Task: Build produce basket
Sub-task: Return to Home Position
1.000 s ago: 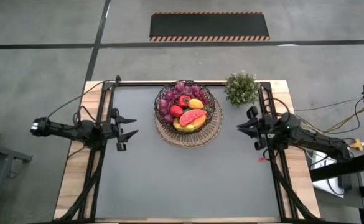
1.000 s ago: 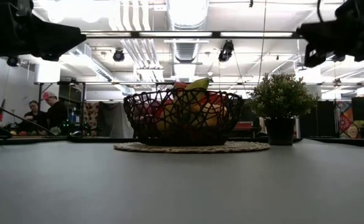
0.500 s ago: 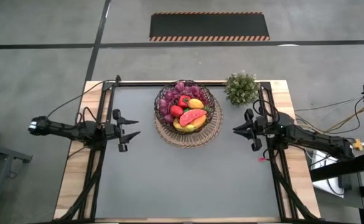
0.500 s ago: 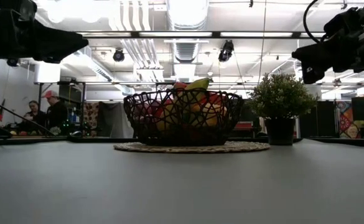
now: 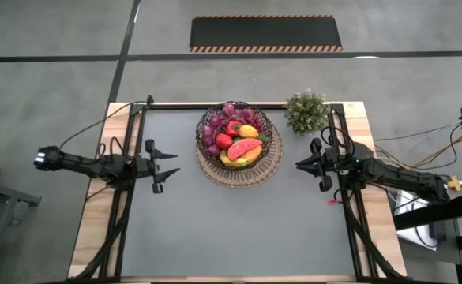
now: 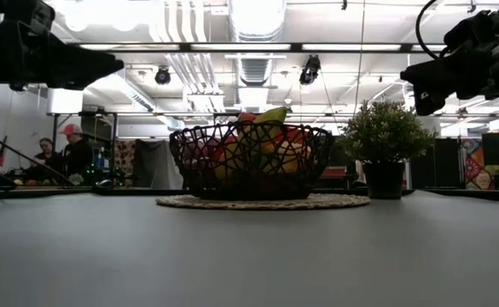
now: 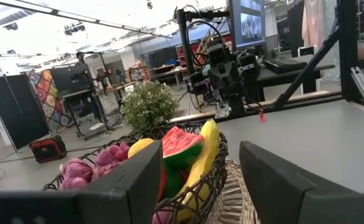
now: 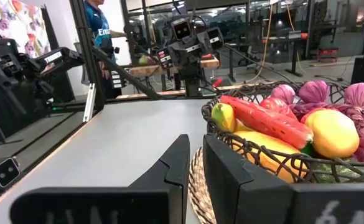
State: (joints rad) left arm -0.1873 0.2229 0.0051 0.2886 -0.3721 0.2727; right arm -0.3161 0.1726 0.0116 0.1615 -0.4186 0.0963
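**Basket full, both my grippers empty and off to the sides**

The basket (image 5: pixel 200 136) sits on its woven mat (image 5: pixel 238 180) at the far middle of the table (image 5: pixel 238 237). All the produce I can find is inside it. The grapes (image 5: pixel 229 111) are on the far side, with a red pepper (image 5: pixel 233 127) and a lemon (image 5: pixel 249 132) in the middle. The watermelon slice (image 5: pixel 245 147) lies on top toward the near side, and the banana (image 5: pixel 238 162) is along the near rim. I see no loose fruit on the table, so I judge the filling done, with only parking the arms left.

My left gripper (image 5: pixel 174 162) hovers left of the basket and well apart from it, fingers about half open with nothing between them. My right gripper (image 5: pixel 298 164) is on the opposite side, also well apart and pointing at the basket. Its fingers are nearly together with only a slit between them, and it holds nothing. In the low view both are raised above the surface. That fits: empty tools held high and out to the sides keep clear of the wire rim and the piled fruit.

The potted plant (image 5: pixel 306 111) stands at the far right, near the basket and near my right arm. It is the one thing that arm could brush if it swings toward the far edge. The banana tip and the watermelon stick up over the rim, so a low pass across the basket could knock them. People (image 6: pixel 77 155) show in the room behind the table, far from the work.
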